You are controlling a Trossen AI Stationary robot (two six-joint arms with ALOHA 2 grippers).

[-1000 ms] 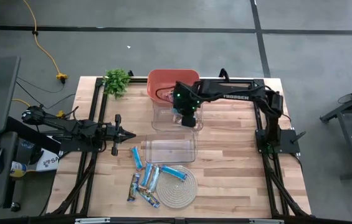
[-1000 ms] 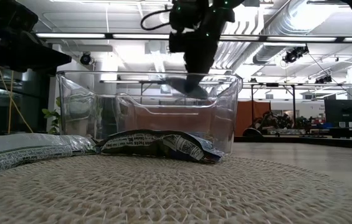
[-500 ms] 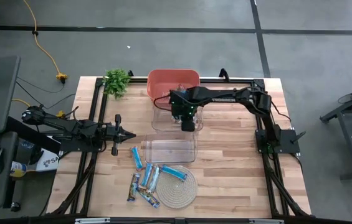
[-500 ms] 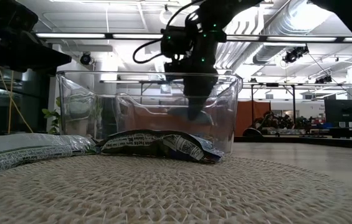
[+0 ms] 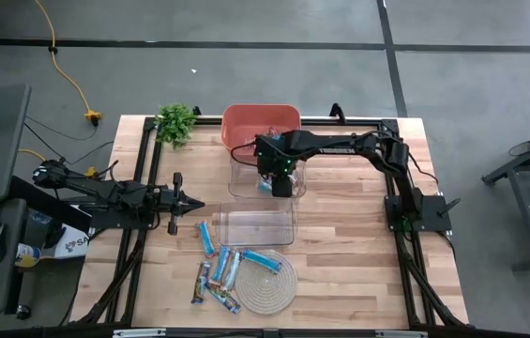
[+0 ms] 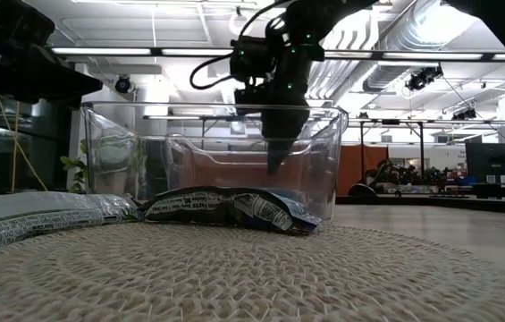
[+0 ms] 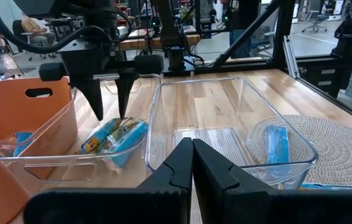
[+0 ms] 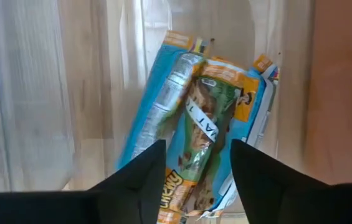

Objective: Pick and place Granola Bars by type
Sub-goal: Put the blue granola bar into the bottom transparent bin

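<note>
**Bar dropped in far bin**

The right gripper (image 7: 108, 102) has just spread its fingers wide: the bar (image 8: 197, 134) it carried now lies free in the far clear bin (image 5: 266, 178). At least two sorted. Left gripper (image 5: 176, 205) waits pinched shut; more bars (image 5: 227, 268) remain on the counter.

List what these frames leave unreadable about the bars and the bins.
- Bar under the open right gripper: its lower end is cut off by the picture's edge and the fingers in the right wrist view.
- Orange bin: contents hidden by the right arm in the high view.
- Bars beside the coaster: wrapper types too small in the high view.
</note>
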